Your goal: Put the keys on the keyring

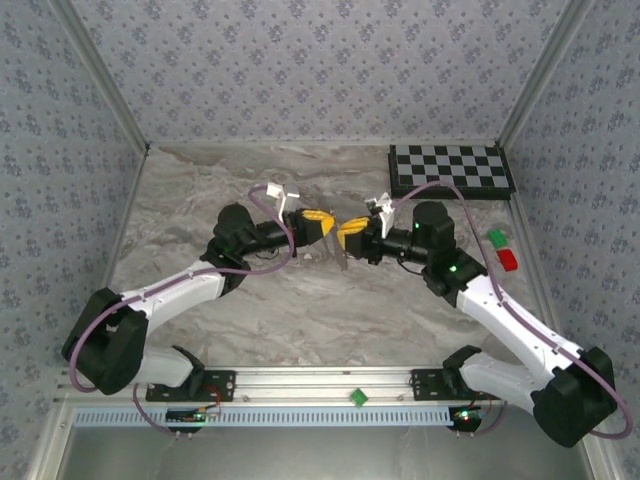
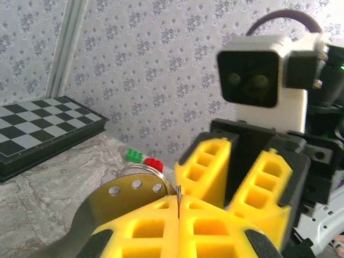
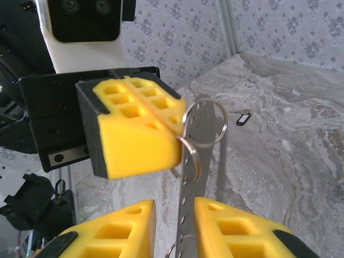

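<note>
My left gripper (image 2: 178, 204) is shut on the thin wire keyring (image 2: 144, 168), pinching its edge between the yellow fingertips. In the right wrist view the keyring (image 3: 189, 156) juts from the left gripper (image 3: 174, 141). It links to a second ring (image 3: 207, 121) and a flat perforated metal strip (image 3: 188, 215) that hangs down. My right gripper (image 3: 174, 207) stands open, one finger on each side of the strip. From above, both grippers (image 1: 318, 226) (image 1: 352, 237) meet tip to tip over mid-table. One small dark key (image 3: 243, 118) lies on the marble beyond.
A chessboard (image 1: 450, 170) lies at the back right corner. A green brick (image 1: 496, 237) and a red brick (image 1: 508, 259) sit near the right wall. Patterned walls close in the marble table (image 1: 200, 190) on three sides.
</note>
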You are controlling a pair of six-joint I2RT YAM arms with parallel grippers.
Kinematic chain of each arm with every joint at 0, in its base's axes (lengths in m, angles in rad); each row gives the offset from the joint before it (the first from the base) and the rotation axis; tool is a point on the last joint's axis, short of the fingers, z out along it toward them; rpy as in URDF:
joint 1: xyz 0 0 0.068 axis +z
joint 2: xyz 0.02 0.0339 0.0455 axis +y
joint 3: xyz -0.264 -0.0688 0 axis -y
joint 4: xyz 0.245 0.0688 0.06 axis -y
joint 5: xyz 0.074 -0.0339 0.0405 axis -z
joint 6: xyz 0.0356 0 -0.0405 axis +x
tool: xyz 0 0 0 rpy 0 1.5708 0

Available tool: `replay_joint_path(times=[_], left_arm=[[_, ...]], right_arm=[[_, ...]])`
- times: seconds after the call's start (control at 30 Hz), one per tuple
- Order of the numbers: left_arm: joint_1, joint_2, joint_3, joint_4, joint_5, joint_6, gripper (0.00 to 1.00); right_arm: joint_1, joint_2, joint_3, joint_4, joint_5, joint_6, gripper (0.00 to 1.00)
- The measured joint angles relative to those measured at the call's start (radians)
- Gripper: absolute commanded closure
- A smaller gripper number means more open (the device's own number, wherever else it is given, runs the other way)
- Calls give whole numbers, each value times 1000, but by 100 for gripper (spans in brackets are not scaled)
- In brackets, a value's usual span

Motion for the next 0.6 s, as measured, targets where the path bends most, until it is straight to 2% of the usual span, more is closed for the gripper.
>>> replay_joint_path(times=[0.2, 0.33, 0.6], left_arm=[[-12, 0, 0, -1, -16, 0, 100], [-16, 0, 0, -3, -24, 0, 100], [-19, -1, 0, -5, -30, 1, 100]], right_arm=[[72, -29, -35, 8, 121, -10, 82], [86, -29, -35, 9, 177, -18, 83], [102, -18, -35, 24, 217, -32, 83]])
